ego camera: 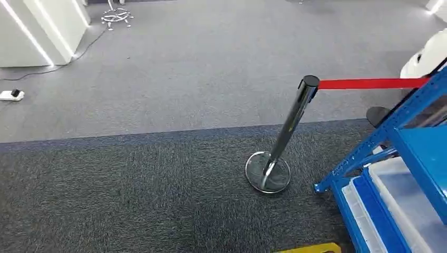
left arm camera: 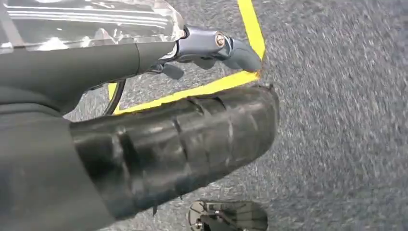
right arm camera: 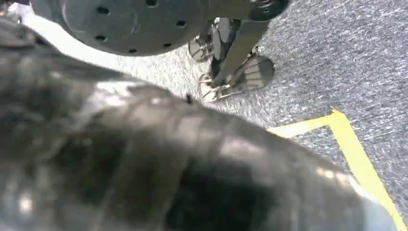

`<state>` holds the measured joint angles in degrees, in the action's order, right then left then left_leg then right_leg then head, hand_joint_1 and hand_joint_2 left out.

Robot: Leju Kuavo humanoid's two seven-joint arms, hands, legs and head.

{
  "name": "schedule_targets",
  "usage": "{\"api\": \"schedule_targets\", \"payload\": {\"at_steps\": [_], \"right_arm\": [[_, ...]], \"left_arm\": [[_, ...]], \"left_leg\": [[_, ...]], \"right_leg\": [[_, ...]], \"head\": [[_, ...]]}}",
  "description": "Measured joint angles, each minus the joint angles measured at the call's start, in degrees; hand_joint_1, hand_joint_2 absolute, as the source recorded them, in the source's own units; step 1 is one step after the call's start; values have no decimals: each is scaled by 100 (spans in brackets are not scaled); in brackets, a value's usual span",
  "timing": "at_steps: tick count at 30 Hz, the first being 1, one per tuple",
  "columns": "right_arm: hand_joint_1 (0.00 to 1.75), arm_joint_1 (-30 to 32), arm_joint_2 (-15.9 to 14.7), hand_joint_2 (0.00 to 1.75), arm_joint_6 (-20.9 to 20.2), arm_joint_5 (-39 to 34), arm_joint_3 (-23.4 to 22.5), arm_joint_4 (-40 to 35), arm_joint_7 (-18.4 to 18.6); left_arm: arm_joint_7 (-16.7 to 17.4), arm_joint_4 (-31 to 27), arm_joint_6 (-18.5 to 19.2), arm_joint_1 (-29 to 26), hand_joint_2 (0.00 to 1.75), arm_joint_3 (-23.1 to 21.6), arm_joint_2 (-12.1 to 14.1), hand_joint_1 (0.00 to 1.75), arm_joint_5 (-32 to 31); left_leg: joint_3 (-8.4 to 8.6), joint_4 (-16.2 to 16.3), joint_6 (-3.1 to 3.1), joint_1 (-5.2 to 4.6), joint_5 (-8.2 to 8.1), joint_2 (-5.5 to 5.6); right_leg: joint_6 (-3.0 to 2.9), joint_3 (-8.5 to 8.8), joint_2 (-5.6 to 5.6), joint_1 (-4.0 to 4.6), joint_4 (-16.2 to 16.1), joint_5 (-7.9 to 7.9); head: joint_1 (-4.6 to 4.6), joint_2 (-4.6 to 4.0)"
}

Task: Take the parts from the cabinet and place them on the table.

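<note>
Near, lower right of the head view: blue cabinet (ego camera: 416, 153) with clear plastic bins (ego camera: 406, 195), where the parts presumably sit; we judge them light, rigid, slick, best taken by the rim. Our left hand (left arm camera: 211, 45) is empty; our right hand (right arm camera: 192, 163): cannot tell. Further: chrome stanchion (ego camera: 287, 137), red belt (ego camera: 369, 83).

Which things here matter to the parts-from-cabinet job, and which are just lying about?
Job:
blue cabinet
clear bins on its low shelf

Lying about:
chrome post with red belt
power strip
yellow floor tape
</note>
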<state>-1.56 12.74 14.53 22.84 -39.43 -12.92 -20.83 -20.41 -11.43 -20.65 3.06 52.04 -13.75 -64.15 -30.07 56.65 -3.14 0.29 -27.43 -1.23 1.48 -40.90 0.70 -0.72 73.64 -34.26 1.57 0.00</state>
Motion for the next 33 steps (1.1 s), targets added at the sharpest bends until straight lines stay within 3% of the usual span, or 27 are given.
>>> {"api": "schedule_targets", "payload": {"at_steps": [1,2,4,5,6,7,8,10,11,12,13,15,16,17,18,19,20,21,22,25,26,27,28,29,31,32,33], "right_arm": [[0,1,0,0,-15,11,0,0,15],[0,12,0,0,-17,15,0,0,26],[0,27,0,0,-15,33,0,0,35],[0,24,-2,0,-15,41,-2,0,42],[0,9,-2,0,-15,48,-2,0,44],[0,1,0,0,-15,55,-2,0,55],[0,-1,2,0,-15,61,-2,2,57],[0,12,0,0,-15,61,-9,2,59],[0,12,2,0,-15,65,-11,2,65],[0,10,7,0,-15,77,-11,2,68],[0,-1,2,0,-13,81,-13,0,74],[0,-10,2,0,2,98,-15,0,94],[0,-6,2,0,7,98,-15,2,103],[0,-3,2,0,7,98,-18,2,116],[0,2,4,0,4,98,-17,2,116],[0,4,4,0,4,100,-17,2,116],[0,2,7,0,4,112,-20,2,116],[0,5,17,0,4,131,-20,2,105],[0,-14,20,0,4,155,-22,2,92],[0,17,41,0,2,190,-20,6,81],[0,28,39,0,4,190,-22,11,81],[0,27,42,0,2,192,-22,11,74],[0,21,42,0,2,195,-22,13,74],[0,13,42,0,2,201,-20,13,74],[0,3,42,0,-15,216,-20,17,76],[0,9,42,0,-15,223,-20,20,85],[0,14,42,0,-15,243,-22,24,98]], "left_arm": [[0,0,0,-3,0,0,0,0,0],[0,0,2,0,0,2,0,0,0],[0,0,0,7,0,2,0,0,0],[0,0,2,8,0,2,-2,0,-2],[0,0,2,6,0,0,-2,0,-2],[0,0,0,7,0,2,-2,0,-4],[2,0,0,12,0,2,-2,0,-4],[2,0,0,32,0,2,-2,0,-4],[2,0,0,34,0,2,-2,0,-4],[0,0,0,34,0,2,-2,0,-7],[0,0,-2,28,0,2,-2,0,-7],[2,0,-2,6,0,2,-2,0,-9],[4,0,-2,-1,0,2,-2,0,-13],[7,0,0,-8,0,2,-2,0,-15],[7,0,-2,-9,0,2,-2,0,-15],[9,0,-2,-6,0,4,0,0,-13],[9,0,-2,-4,0,4,0,0,-15],[15,0,-2,-15,0,4,2,0,-15],[24,0,2,-23,0,9,9,0,-15],[31,0,13,21,0,9,11,0,-15],[31,0,17,16,0,9,9,0,-11],[33,0,17,13,0,11,11,0,-9],[31,0,17,7,0,11,11,0,-7],[31,0,20,-2,0,11,11,0,-7],[28,0,22,-22,0,11,17,0,-7],[28,0,22,-22,0,11,24,0,-7],[28,0,22,-19,0,11,24,0,-9]], "left_leg": [[-3,1,0,-7,-4,-84],[0,1,10,-8,-14,-160],[27,7,27,-7,-41,-285],[54,20,49,-7,-64,-345],[71,31,82,-19,-87,-392],[66,53,127,-64,-122,-443],[99,49,153,-61,-133,-474],[138,32,197,-61,-143,-587],[123,61,254,-36,-195,-517],[96,192,285,-15,-307,-211],[-47,527,293,-6,-540,-31],[-494,1484,312,7,-979,68],[-668,1827,313,8,-1057,73],[-718,1885,310,11,-977,73],[-652,1682,304,19,-773,74],[-480,1247,294,30,-479,88],[-241,676,278,42,-167,178],[-92,265,260,58,-49,463],[-64,142,266,68,-103,626],[-54,172,213,17,-74,469],[-40,87,144,70,-21,384],[-25,50,102,73,12,297],[-29,35,60,70,24,234],[-40,35,55,55,22,163],[-50,38,41,27,12,-16],[-52,40,43,23,9,-101],[-47,41,45,22,3,-170]], "right_leg": [[16,-124,-14,-11,266,-52],[26,-90,-30,-17,224,42],[24,357,-114,-17,-572,475],[2,692,-263,-8,-1155,700],[-43,844,-577,25,-1503,657],[-73,858,-576,46,-1508,691],[-100,850,-469,62,-1500,688],[-141,824,-362,77,-1501,690],[-193,886,-295,6,-1552,729],[-219,882,-245,5,-1565,740],[-254,870,-190,3,-1563,755],[-272,852,-41,16,-1559,762],[-272,847,44,18,-1547,762],[-271,848,121,18,-1534,761],[-271,851,200,16,-1522,759],[-266,853,292,14,-1507,755],[-250,854,380,8,-1492,746],[-235,839,432,-2,-1482,740],[-186,801,490,26,-1435,734],[-60,757,658,-27,-1493,801],[-23,742,701,-1,-1489,806],[-29,714,432,-8,-1395,723],[-15,586,170,11,-1136,512],[10,397,61,7,-733,274],[43,7,-12,-13,113,-81],[52,-55,-25,-14,266,-78],[55,40,-42,-14,114,64]], "head": [[2,0],[0,0],[2,0],[0,0],[2,0],[-7,0],[-6,0],[-7,0],[-6,0],[-11,0],[-11,0],[-11,0],[-11,0],[-13,0],[-13,0],[-11,0],[-11,0],[-9,0],[-11,0],[-9,0],[-9,0],[-7,0],[18,0],[15,0],[15,0],[13,0],[15,0]]}}
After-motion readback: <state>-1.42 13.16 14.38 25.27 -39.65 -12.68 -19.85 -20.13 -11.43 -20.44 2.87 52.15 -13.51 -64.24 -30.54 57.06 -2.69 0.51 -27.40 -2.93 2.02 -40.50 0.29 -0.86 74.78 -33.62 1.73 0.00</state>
